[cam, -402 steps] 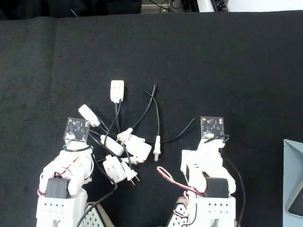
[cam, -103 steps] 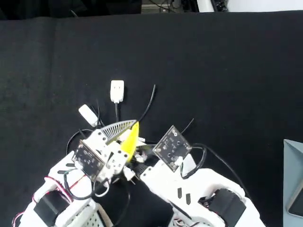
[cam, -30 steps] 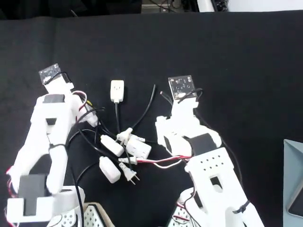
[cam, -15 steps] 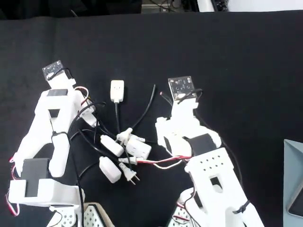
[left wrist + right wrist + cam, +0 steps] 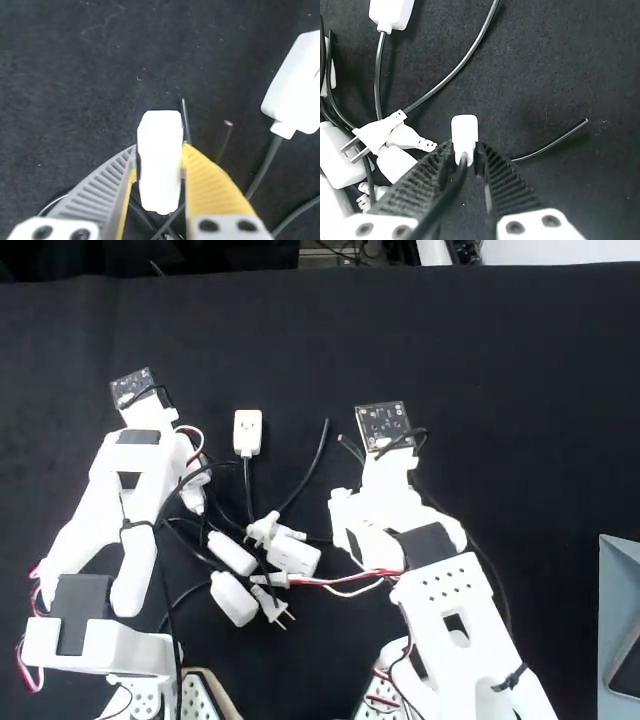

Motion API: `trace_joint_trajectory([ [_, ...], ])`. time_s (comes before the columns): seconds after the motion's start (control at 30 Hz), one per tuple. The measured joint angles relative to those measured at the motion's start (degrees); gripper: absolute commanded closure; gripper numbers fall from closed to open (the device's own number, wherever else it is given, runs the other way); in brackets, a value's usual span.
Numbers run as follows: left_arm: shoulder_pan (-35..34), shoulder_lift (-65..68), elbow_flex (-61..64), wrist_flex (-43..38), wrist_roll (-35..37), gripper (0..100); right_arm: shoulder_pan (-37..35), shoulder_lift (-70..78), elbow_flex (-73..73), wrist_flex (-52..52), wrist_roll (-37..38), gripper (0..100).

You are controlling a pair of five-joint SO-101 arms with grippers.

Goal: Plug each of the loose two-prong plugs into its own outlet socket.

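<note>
My left gripper is shut on a white socket block, its grey and yellow fingers pressing the block's two sides. Another white socket lies close beside it, and shows again as the socket in the high view. My right gripper is shut on a small white plug end with a black cable trailing from it. A loose two-prong plug lies nearby. Between the arms are more white sockets and a second two-prong plug.
Black cables loop across the black cloth around the sockets. A loose cable end lies beyond my right gripper. A grey box sits at the table's right edge. The far end of the cloth holds no objects.
The left arm has moved forward, carrying the white block. The right arm has risen and moved forward.
</note>
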State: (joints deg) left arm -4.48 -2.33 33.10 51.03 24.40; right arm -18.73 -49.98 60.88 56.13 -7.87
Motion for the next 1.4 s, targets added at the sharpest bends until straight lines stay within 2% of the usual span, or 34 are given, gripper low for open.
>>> trace_joint_trajectory([
  [0.2, 0.0, 0.0, -0.3, 0.7, -2.5, 97, 0.0, 0.0, 0.0, 0.0, 0.0, 98.7],
  [0.47, -6.0, -5.3, -15.4, 17.8, -9.7, 97, 0.0, 0.0, 0.0, 0.0, 0.0, 98.7],
  [0.67, -10.5, -7.0, -27.7, 23.8, -17.7, 97, 0.0, 0.0, 0.0, 0.0, 0.0, 98.7],
  [0.87, -16.6, -7.0, -34.5, 23.1, -31.1, 97, 0.0, 0.0, 0.0, 0.0, 0.0, 98.7],
  [1.1, -21.7, -7.0, -37.7, 17.4, -45.4, 97, 0.0, 0.0, 0.0, 0.0, 0.0, 98.7],
  [1.27, -21.2, -7.0, -36.3, 14.2, -54.2, 97, 0.0, 0.0, 0.0, 0.0, 0.0, 98.7],
  [1.4, -17.9, -7.0, -28.5, 10.5, -58.9, 97, 0.0, 0.0, 0.0, 0.0, 0.0, 98.7],
])
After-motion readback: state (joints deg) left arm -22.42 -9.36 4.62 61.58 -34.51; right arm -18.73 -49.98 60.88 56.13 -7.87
